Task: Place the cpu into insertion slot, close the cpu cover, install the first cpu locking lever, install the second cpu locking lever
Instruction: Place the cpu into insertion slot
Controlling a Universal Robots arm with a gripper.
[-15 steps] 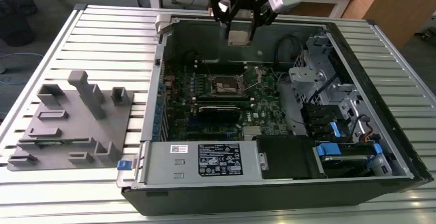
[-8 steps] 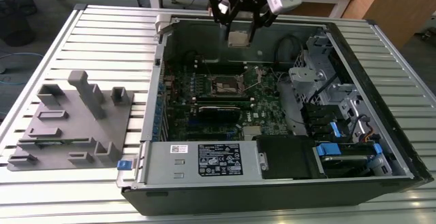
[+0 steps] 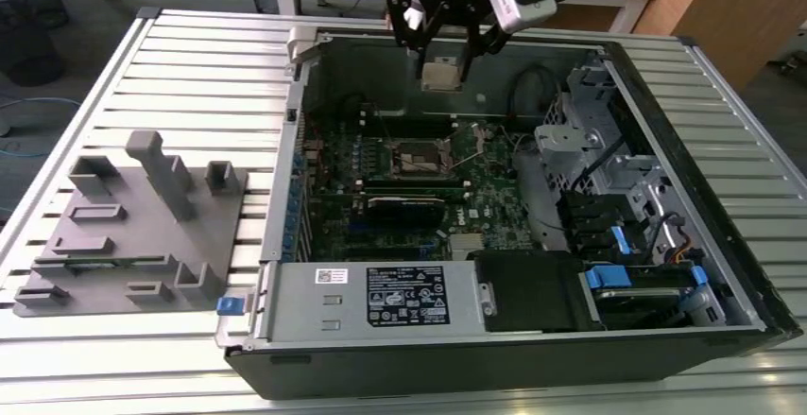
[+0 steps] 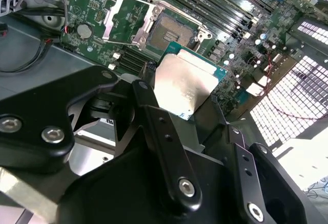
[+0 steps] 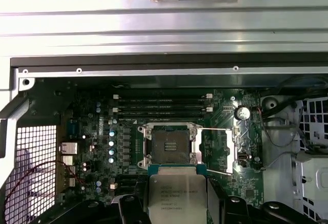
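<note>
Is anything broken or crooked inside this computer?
Nothing looks broken or crooked. The gripper holds the chip squarely, up above the socket, which sits open and bare with no loose bits showing.

You've got a cpu (image 4: 184, 83) with a dull, smooth silver-grey metal top and a green board edge. The gripper (image 4: 184, 100) is matt black, probably painted metal, with shiny screw heads. The slot (image 4: 177, 26) has a bright silvery metal rim and a dark matt centre. The cover (image 4: 125, 21) is thin bare metal. The motherboard (image 3: 378, 198) is matt green. The table (image 3: 189, 75) is ribbed metal with a slight sheen. The grey block (image 3: 127, 226) is matt plastic.
</note>
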